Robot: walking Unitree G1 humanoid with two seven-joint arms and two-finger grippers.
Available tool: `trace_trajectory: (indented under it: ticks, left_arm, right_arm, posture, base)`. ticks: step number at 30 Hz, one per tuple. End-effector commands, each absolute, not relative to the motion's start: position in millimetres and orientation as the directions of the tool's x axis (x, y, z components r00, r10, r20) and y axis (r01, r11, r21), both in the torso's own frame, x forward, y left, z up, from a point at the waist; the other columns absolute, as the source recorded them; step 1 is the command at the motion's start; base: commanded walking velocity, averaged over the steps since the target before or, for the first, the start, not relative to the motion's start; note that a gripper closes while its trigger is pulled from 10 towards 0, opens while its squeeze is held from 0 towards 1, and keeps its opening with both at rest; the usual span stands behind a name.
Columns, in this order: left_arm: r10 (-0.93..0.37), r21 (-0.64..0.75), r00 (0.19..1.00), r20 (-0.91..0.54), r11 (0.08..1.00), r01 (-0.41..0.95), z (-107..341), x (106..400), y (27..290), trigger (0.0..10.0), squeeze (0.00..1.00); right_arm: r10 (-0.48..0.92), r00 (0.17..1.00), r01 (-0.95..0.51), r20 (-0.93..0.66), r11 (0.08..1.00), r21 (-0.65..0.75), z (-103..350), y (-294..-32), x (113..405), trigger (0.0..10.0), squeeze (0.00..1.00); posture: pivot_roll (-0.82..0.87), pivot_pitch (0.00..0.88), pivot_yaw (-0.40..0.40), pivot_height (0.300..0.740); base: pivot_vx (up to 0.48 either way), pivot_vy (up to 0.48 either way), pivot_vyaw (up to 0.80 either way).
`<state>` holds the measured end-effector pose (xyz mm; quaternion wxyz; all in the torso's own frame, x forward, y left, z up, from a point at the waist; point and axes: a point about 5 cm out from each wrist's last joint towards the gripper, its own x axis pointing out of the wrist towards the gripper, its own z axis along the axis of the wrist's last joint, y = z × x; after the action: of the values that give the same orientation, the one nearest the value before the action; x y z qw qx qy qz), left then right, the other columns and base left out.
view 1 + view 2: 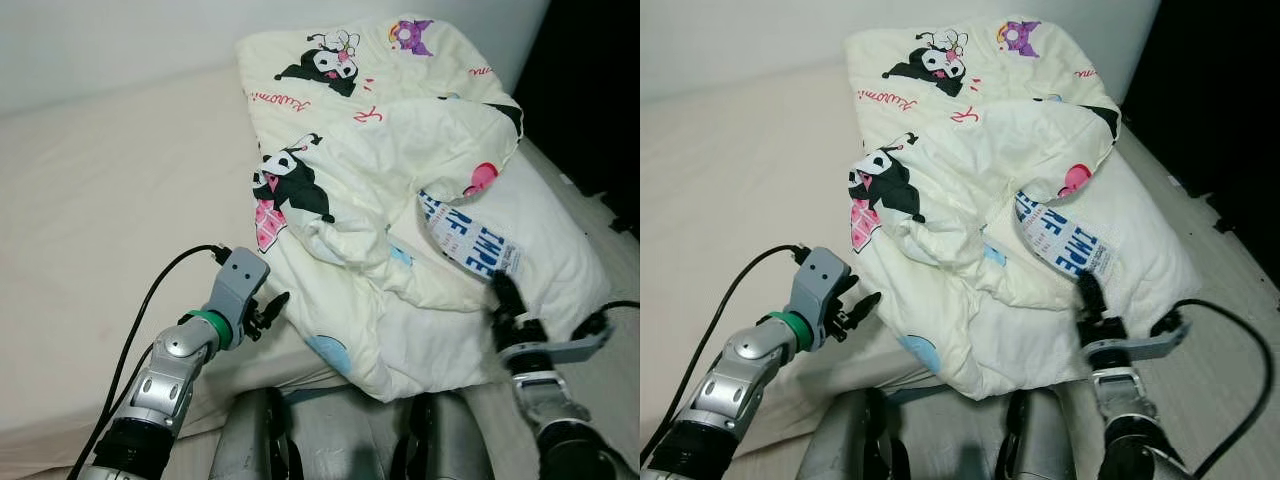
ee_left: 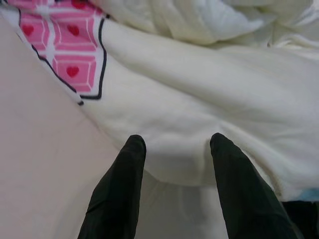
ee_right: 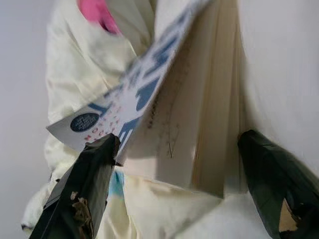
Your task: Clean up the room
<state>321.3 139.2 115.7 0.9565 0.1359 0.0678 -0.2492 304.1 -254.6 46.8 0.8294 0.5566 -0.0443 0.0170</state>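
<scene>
One bed (image 1: 100, 180) against a white wall, one cartoon-print quilt (image 1: 400, 150), one book (image 3: 199, 124). Left pincer (image 2: 174, 149) spread, empty; right pincer (image 3: 179, 164) spread around book.

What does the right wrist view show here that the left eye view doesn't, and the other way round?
Right wrist view: the book's fanned page edges and the underside of its blue-lettered cover, between the open right pincer's fingers.

Left eye view: the bed, the whole cartoon-print comforter, the left pincer at its near edge, and the light grey floor on the right.

Both: the book, the comforter and the right pincer.
</scene>
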Motion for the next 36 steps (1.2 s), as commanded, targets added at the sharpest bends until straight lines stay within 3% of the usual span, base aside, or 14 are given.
trace_trajectory:
  ticks: [1,20,36]
  left_arm:
    - [-0.444,0.218,0.865,-0.233,0.843,0.492,108,317,146,10.0,0.00]
    - [-0.443,0.221,0.864,-0.240,0.841,0.493,108,315,147,10.0,0.00]
    - [-0.446,0.226,0.864,-0.234,0.840,0.494,111,316,147,10.0,0.00]
  right_arm:
    - [-0.002,0.999,-0.034,0.037,0.366,0.930,35,-249,298,10.0,0.00]
    - [-0.089,0.995,0.065,-0.036,0.351,0.934,26,-265,286,10.0,0.00]
    - [-0.088,0.993,-0.037,0.078,0.398,0.916,54,-279,302,10.0,0.00]
  posture:
    - [0.25,0.187,0.193,0.595]
    - [0.26,0.190,0.196,0.595]
    - [0.26,0.178,0.198,0.595]
  base:
    - [0.000,0.000,0.00]
    - [0.000,0.000,0.00]
    - [0.000,0.000,0.00]
